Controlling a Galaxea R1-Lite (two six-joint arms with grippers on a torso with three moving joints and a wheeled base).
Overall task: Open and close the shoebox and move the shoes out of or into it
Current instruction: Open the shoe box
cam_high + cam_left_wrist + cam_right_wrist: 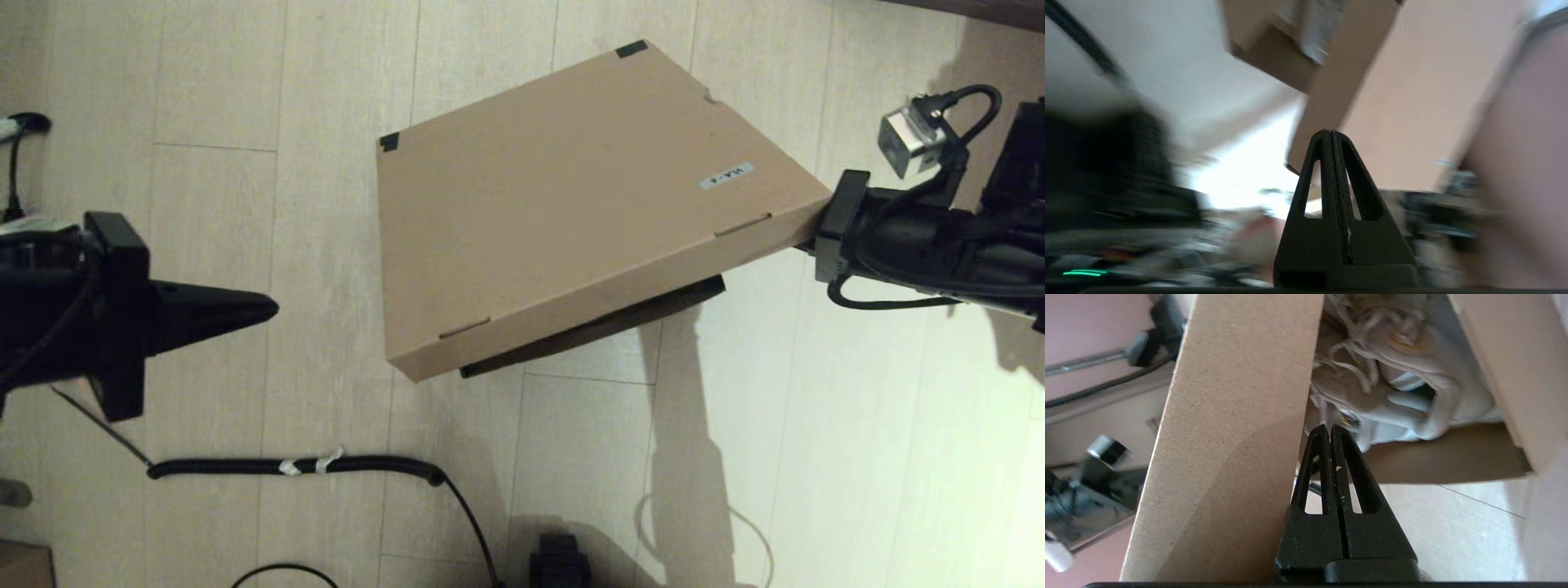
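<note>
The shoebox's brown lid, with black tape on two corners and a small white label, is tilted up over the floor, hiding the box beneath except for a dark edge. My right arm reaches under the lid's right corner, its fingertips hidden in the head view. In the right wrist view my right gripper is shut with nothing between its fingers, its side against the lid's panel. The white shoes lie inside the box just beyond it. My left gripper is shut, left of the box and apart from it.
A black corrugated cable lies on the pale wooden floor in front of the box. A dark object sits at the near edge and a small cardboard scrap at the near left corner.
</note>
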